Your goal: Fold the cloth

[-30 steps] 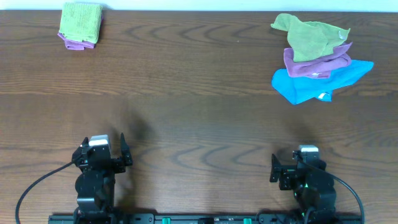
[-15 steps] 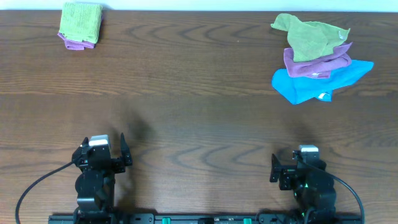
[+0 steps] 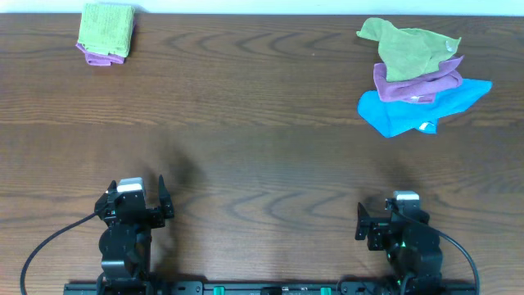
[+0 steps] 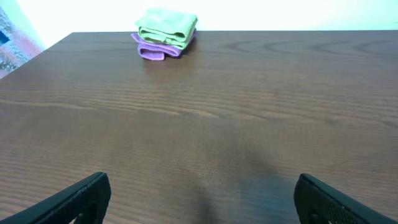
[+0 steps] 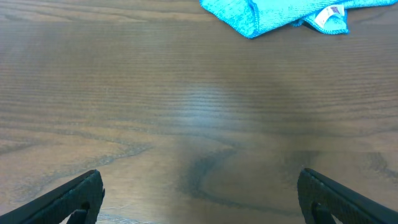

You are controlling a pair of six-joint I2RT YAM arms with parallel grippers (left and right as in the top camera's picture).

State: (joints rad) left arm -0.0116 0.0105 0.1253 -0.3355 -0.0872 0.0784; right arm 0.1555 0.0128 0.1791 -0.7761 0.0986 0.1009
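Observation:
The sky-blue cloth (image 3: 417, 111) lies crumpled at the back right of the table, under a purple cloth (image 3: 416, 80) and an olive-green cloth (image 3: 408, 47). Its edge and white tag show at the top of the right wrist view (image 5: 273, 14). My left gripper (image 3: 133, 199) is open and empty at the front left, over bare wood in the left wrist view (image 4: 199, 199). My right gripper (image 3: 391, 220) is open and empty at the front right, well short of the cloth, as the right wrist view (image 5: 199, 199) also shows.
A folded green cloth on a folded purple one (image 3: 106, 33) sits at the back left corner; this stack also shows in the left wrist view (image 4: 165, 34). The brown wooden table (image 3: 262, 156) ends just behind both piles.

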